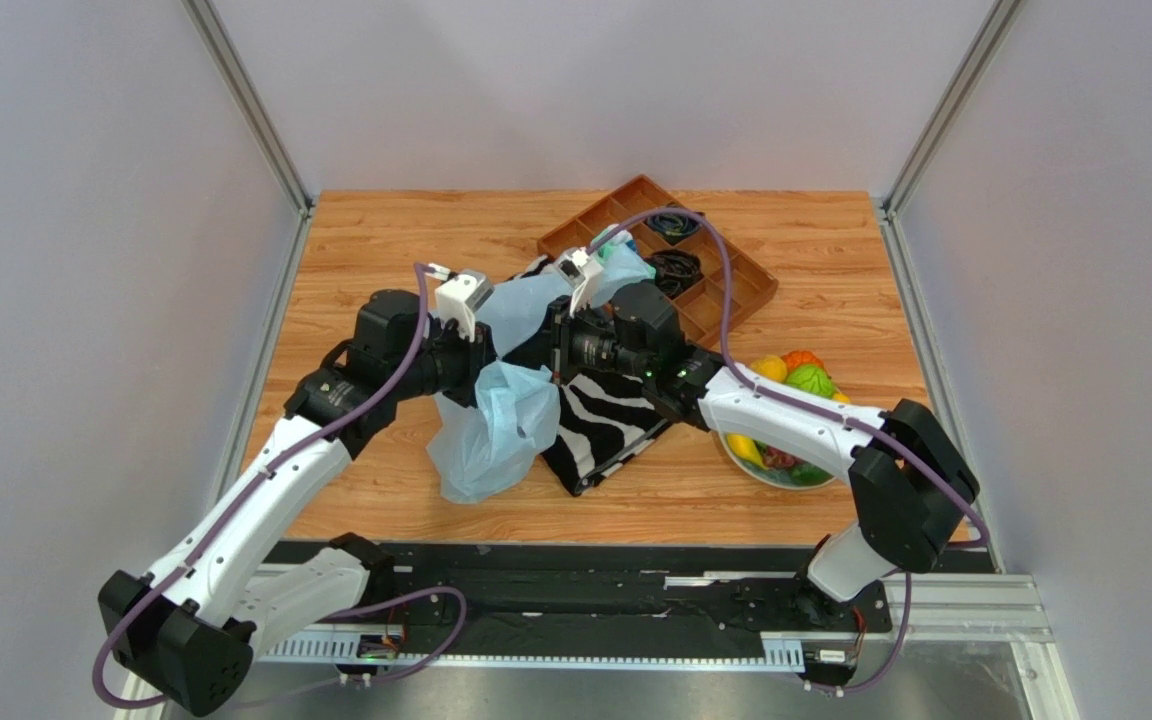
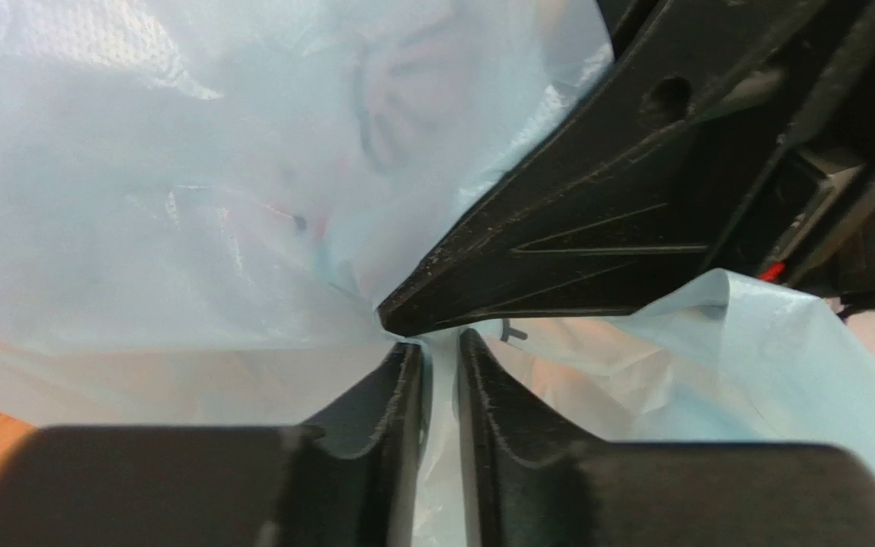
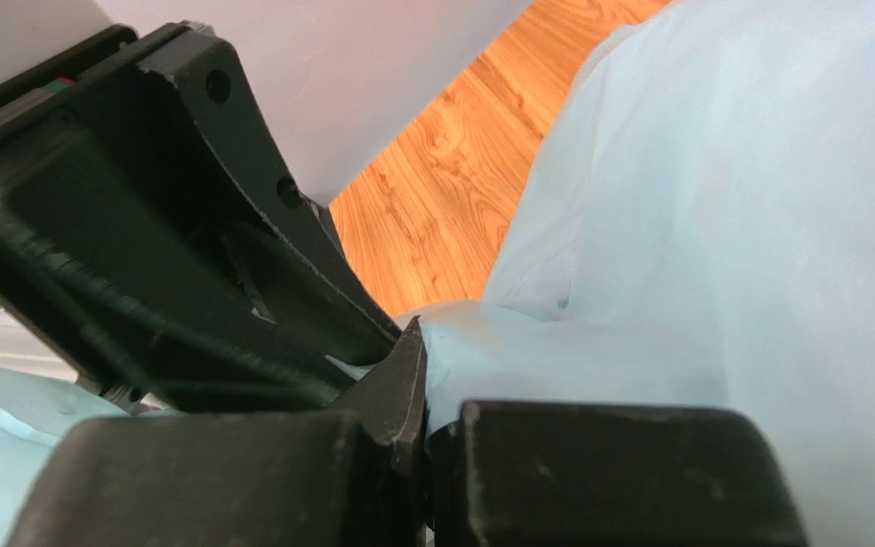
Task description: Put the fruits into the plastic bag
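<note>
left claw point(image 2: 440, 362): you have it narrowed to a thin gap. Its fingers point(image 2: 399, 393) stand almost together, with a strip of the plastic bag point(image 1: 495, 435) running between them, so it is gripping the film.
plastic bag: pale blue, crinkled and translucent. It is held up over the middle of the counter point(image 1: 387, 240) between your two claws. One fold sags down at the left edge of the zebra cloth, and another spreads up and back toward the tray. You cannot see anything inside it, and the overhead view does not show its mouth.
right claw point(image 3: 422, 393): it is closed tight, tip to tip with your left claw. Bag film is pinched at its very end.
zebra cloth point(image 1: 620, 420): black-and-white striped, lying flat on the counter under and just right of the bag.
tray point(image 1: 740, 278): brown with dividers, set at an angle at the back of the counter. Two of its compartments each hold a dark object point(image 1: 672, 225), too small for you to identify.
bowl point(image 1: 760, 477): it sits on the right side of the counter, well apart from the bag. Your right forearm crosses over it.
fruits point(image 1: 793, 413): all of them lie in the bowl. You can see an orange fruit point(image 1: 803, 360), a lemon point(image 1: 770, 368) and a green fruit point(image 1: 814, 383) at its far side, and a banana point(image 1: 745, 447) at its near side.
</note>
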Motion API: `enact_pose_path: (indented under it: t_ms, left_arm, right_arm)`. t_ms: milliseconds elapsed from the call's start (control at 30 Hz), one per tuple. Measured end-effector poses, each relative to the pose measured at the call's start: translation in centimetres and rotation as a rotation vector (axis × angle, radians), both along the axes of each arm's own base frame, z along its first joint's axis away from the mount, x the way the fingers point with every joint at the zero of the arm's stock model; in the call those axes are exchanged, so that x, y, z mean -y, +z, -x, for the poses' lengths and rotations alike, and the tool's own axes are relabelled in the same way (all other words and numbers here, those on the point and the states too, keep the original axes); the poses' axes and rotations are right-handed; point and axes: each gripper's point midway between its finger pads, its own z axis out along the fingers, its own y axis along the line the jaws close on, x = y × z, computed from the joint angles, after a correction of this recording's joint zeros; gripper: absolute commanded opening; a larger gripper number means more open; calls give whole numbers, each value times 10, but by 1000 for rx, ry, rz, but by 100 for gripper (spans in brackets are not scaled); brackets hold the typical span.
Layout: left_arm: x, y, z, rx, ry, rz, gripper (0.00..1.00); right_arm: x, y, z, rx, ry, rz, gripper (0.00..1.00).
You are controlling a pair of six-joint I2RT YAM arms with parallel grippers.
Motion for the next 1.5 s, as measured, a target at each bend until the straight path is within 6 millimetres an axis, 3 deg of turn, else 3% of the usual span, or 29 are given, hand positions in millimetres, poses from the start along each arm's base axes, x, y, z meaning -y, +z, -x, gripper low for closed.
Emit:
enact_pose_path:
  t_ms: [33,133,167,200,300,500,633,700,933,1167,1500]
  left_arm:
    - [-1,-5,-1,-10,0,-9,1]
    - [-2,-11,-2,-25,10,-18,0]
    - [-2,-10,-2,-21,13,-20,0]
    - [-3,-9,-2,-14,18,-21,0]
    - [-11,-1,-1,30,53,-22,0]
    - [-29,16,8,133,119,-4,0]
    - [-35,25,12,184,138,14,0]
    - [-36,27,13,198,144,20,0]
    - [-39,25,14,215,156,23,0]
    - [-52,31,8,264,214,-6,0]
    - [-97,70,3,460,397,-80,0]
  right_arm:
    - [0,-2,0,-4,0,8,5]
    - [3,-7,0,-6,-13,35,21]
    - [5,-8,-2,0,-25,44,29]
    - [8,-6,-3,12,-40,56,46]
    - [20,3,-5,38,-87,75,64]
    - [65,63,-7,152,-263,41,77]
    - [88,76,-5,166,-344,14,79]
    - [88,66,-6,142,-348,23,81]
    - [62,-6,-1,-35,-242,109,84]
    - [43,-25,6,-106,-163,93,79]
    - [56,-72,-8,-154,-268,236,79]
